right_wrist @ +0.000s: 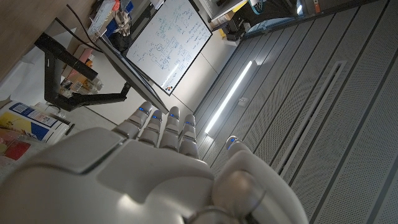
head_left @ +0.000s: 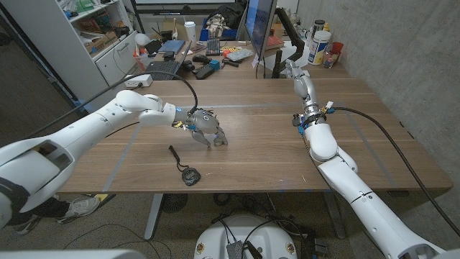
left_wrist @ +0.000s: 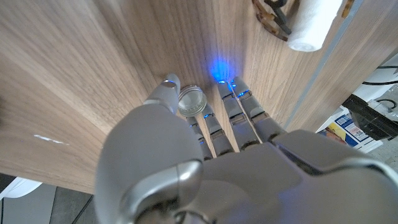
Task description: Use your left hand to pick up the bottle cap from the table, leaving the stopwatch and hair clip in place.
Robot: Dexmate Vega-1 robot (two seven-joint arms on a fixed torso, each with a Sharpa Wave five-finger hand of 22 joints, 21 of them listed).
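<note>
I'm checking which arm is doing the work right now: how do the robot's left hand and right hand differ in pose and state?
The left hand reaches down to the wooden table, while the right hand is raised, fingers pointing forward, clear of it. The left hand's fingers close around the small round silvery bottle cap; the right hand holds nothing, its fingers straight and together. Both are white and grey robot hands.
</note>
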